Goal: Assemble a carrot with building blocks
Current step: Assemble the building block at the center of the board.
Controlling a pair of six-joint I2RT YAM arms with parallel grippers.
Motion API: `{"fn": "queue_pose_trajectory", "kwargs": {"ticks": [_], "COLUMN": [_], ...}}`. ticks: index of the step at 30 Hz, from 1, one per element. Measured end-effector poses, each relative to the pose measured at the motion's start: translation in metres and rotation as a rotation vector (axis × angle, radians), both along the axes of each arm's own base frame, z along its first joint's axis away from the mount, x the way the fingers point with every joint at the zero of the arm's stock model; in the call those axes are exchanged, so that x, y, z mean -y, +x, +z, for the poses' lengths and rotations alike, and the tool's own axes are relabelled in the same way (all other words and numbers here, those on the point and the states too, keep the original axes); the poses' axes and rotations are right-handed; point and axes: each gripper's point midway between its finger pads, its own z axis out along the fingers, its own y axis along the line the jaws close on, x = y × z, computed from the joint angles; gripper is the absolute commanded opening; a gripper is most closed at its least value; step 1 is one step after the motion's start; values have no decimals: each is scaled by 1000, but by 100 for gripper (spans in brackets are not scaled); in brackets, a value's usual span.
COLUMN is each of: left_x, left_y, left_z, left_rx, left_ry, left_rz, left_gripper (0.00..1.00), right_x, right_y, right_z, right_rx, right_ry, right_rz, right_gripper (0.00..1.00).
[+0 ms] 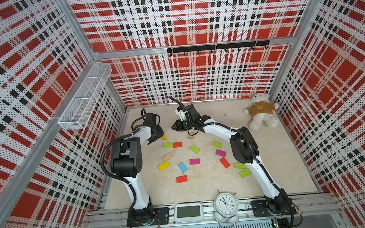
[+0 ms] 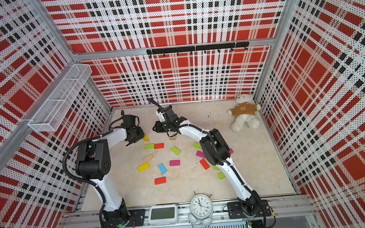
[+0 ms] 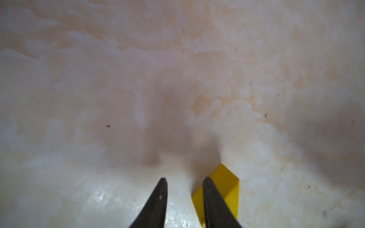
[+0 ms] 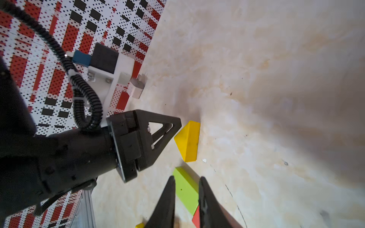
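Carrying everything else, the pale marbled worktop [image 1: 268, 157] is lying inside red plaid walls [image 1: 192, 19]. Reaching over it from the near rail [image 1: 315, 204], the left arm [image 1: 127, 158] and the right arm [image 1: 243, 147] are bending toward each other at the far middle. A white teddy bear [image 1: 261, 113] in a brown shirt is sitting in the far corner on the right arm's side. An alarm clock [image 1: 225, 205] is standing on the rail beside a small white screen [image 1: 188, 212]. The blocks [image 1: 194, 161] are lying flat and scattered between the two arms, mostly apart from one another: lime green, red, magenta, blue, yellow and tan. One lime green block [image 1: 168, 145] and one red block [image 1: 177, 144] are touching end to end. The left pincer [image 3: 184, 178] is hanging low over the worktop with its jaws a little apart and only bare surface showing between them. The yellow triangle [image 3: 227, 183] is resting on the worktop just beside one finger, outside the gap; whether they are touching I cannot tell. The right pincer [image 4: 187, 177] is hovering near the left one, its jaws narrowly apart and gripping nothing, with the lime green block showing below through the gap.
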Motion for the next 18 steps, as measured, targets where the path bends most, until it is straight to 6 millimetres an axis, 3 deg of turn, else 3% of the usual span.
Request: {"fn": "queue_pose_trajectory", "kwargs": {"ticks": [7, 18], "left_x": [3, 5], "left_y": [0, 0], "left_z": [-2, -2], "left_rx": [-5, -5], "left_ry": [-18, -26], "left_rz": [-5, -4], "left_gripper": [34, 35], "right_x": [-20, -33], "right_y": [9, 7], "right_z": [-21, -39], "right_rx": [-28, -62], "right_ry": [25, 40], "right_rz": [8, 16], "right_gripper": [20, 22]}}
